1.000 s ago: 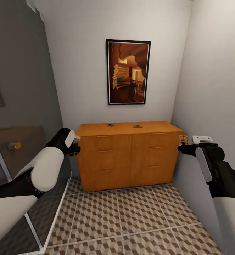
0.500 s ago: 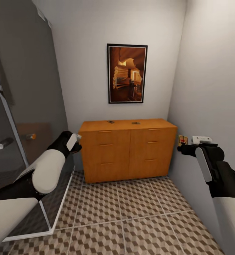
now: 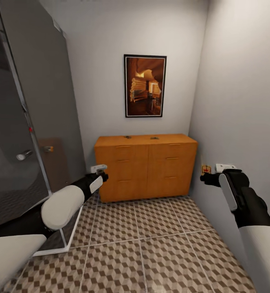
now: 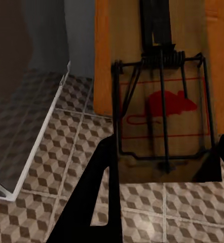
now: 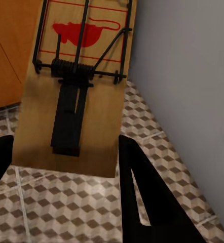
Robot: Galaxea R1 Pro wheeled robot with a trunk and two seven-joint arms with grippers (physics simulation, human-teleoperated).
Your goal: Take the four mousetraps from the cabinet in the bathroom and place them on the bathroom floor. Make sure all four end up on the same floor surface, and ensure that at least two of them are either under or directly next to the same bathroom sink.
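Grey glass of a shower enclosure (image 3: 20, 122) stands at the far left, its white base frame (image 3: 69, 232) resting on the bathroom floor (image 3: 151, 244) of cube-patterned tiles. Just right of it the left gripper (image 3: 101, 174) is held out in front of the cabinet's left end, closed on a mousetrap (image 4: 160, 101); the left wrist view shows the tan plate clamped between the dark fingers (image 4: 99, 172), spring wire and red mouse mark facing the camera. Against the back wall sits the cabinet (image 3: 147, 167), orange-brown, with two more mousetraps (image 3: 127, 137) lying well apart on its smooth top, the second (image 3: 154, 138) nearer the middle. A framed picture (image 3: 145, 86) hangs above it. To the right, near the side wall, the right gripper (image 3: 204, 176) is clamped on another mousetrap (image 5: 76, 86), held upright beside the cabinet's right end; a small white-grey gadget (image 3: 225, 166) shows just above the wrist.
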